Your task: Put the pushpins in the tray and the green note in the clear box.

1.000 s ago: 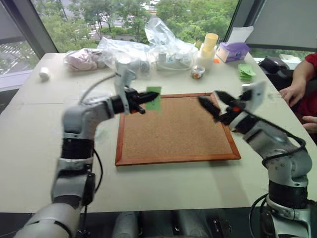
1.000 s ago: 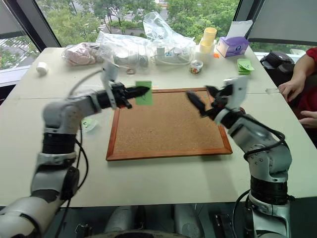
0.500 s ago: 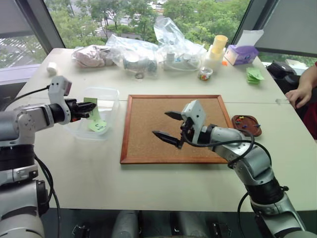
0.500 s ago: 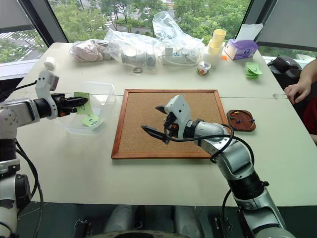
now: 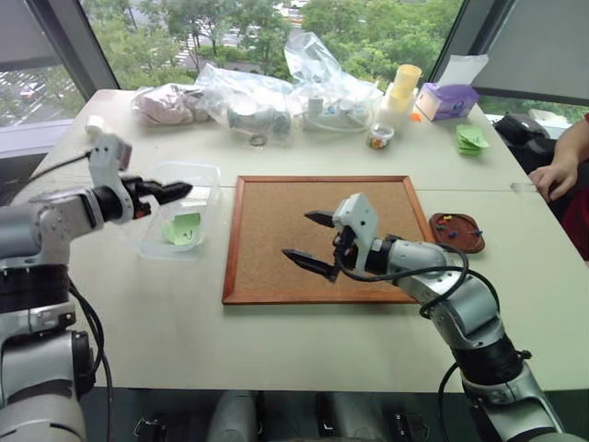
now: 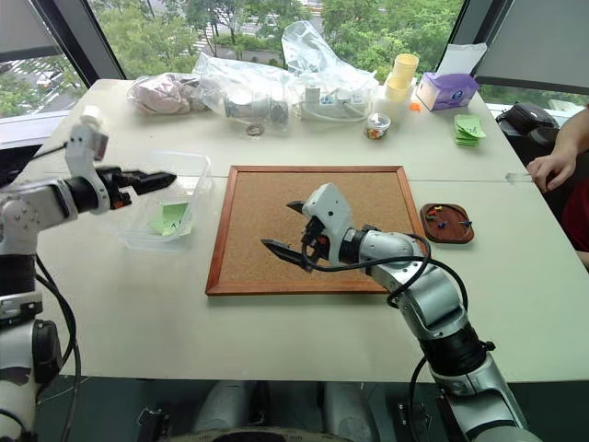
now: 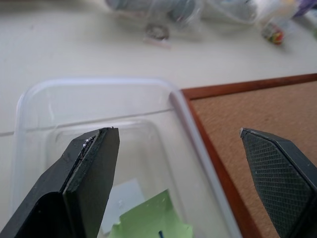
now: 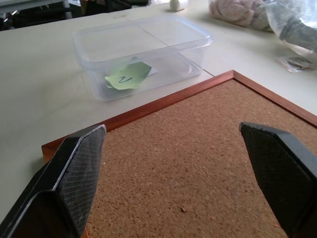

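left pincer (image 5: 179,191): I've just spread it, letting go
green note (image 5: 183,227): now dropped inside the clear box (image 5: 208,171)
right pincer (image 5: 308,241): spread, empty

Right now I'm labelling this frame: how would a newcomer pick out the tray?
Start at the big wood-framed corkboard in the middle of the table. Just off its right edge, on the person's side, sits the tray, a small shallow reddish-brown dish holding tiny coloured pushpins, unlike the clear box off the left edge.
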